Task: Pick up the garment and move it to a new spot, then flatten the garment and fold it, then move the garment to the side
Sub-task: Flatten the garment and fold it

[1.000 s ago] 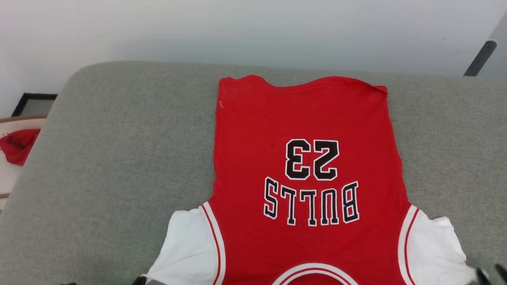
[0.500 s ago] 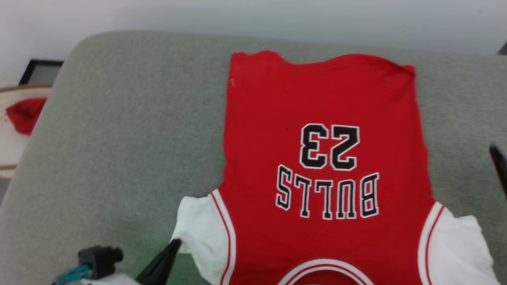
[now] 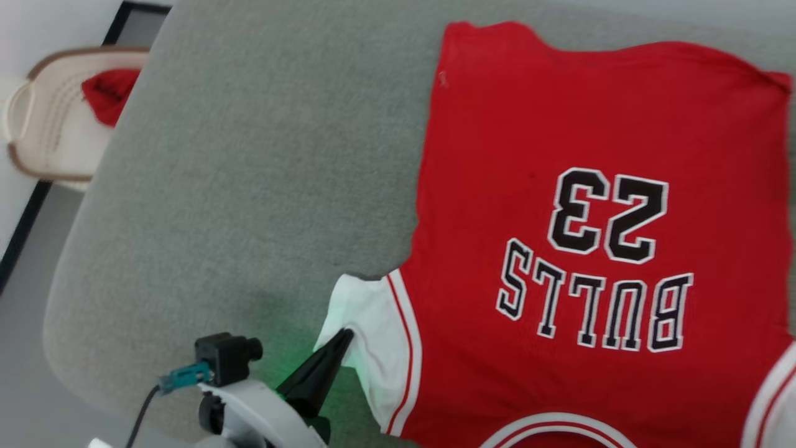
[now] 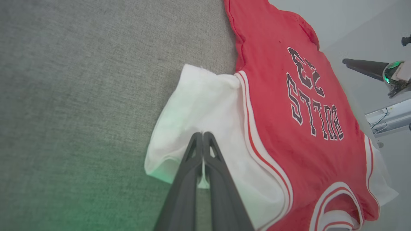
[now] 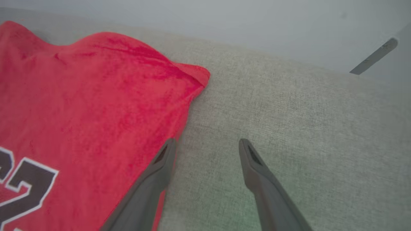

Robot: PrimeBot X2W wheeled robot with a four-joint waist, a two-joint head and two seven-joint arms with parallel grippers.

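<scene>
The garment [image 3: 591,124] is a red jersey with white sleeves and black lettering, lying flat on a grey cushion [image 3: 249,186], collar toward me. My left gripper [image 3: 345,335] is shut on the white left sleeve [image 4: 205,106], and a sliver of white cloth shows between its fingers [image 4: 189,173]. In the right wrist view my right gripper [image 5: 207,144] stands open just above the cushion [image 5: 289,112], beside the garment's [image 5: 80,96] far hem corner, with nothing between its fingers. One of its fingers overlaps the red edge.
Off the cushion's far left, a small plain red cloth [image 3: 109,93] lies on a beige rimmed object [image 3: 50,137]. The cushion's rounded left edge drops to grey floor [image 3: 25,323]. Bare cushion lies left of the garment. A pale wall runs behind.
The head camera has swung, shifting the whole picture right and up. My left gripper came up into view, shut on the left sleeve. My right gripper let go and left the head view.
</scene>
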